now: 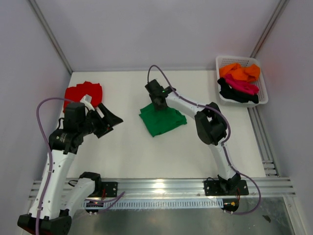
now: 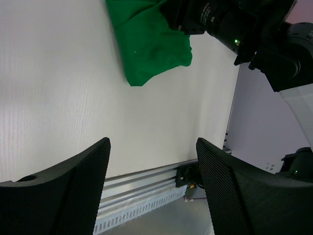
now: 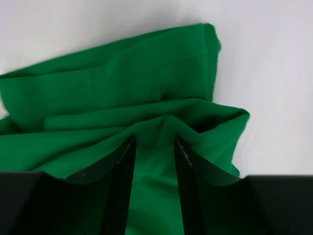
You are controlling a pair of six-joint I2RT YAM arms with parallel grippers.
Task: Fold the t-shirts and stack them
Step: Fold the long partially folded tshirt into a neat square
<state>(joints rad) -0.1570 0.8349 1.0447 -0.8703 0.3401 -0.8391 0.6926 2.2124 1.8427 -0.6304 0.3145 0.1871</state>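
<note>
The green t-shirt (image 1: 163, 121) lies roughly folded near the middle of the white table (image 1: 127, 152), and the right gripper (image 1: 157, 105) sits at the shirt's 11 o'clock edge. The right wrist view shows its jaws part open over a raised ridge of green cloth (image 3: 122, 73), with nothing held between the two fingers (image 3: 124, 161). The left gripper (image 1: 108, 122) hangs above bare table at about 9 o'clock from the shirt. Its jaws stand apart and empty, and the red t-shirt (image 1: 83, 93) lies just behind it at 10 o'clock. The step in hand looks like moving the part-open fingers over this edge to finish or tidy a fold. To do it well, the pinch should catch every layer of the edge, not only the top one. The lift should be low, just enough to slide the cloth, and the pull should go straight toward 5 o'clock so the layers underneath stay flat. The free left gripper could pin the 7 o'clock corner to stop the whole bundle from dragging. The orange (image 1: 239, 72), magenta (image 1: 242, 85) and black (image 1: 232, 94) shirts wait in the white mesh basket (image 1: 264, 95) at 2 o'clock.
</note>
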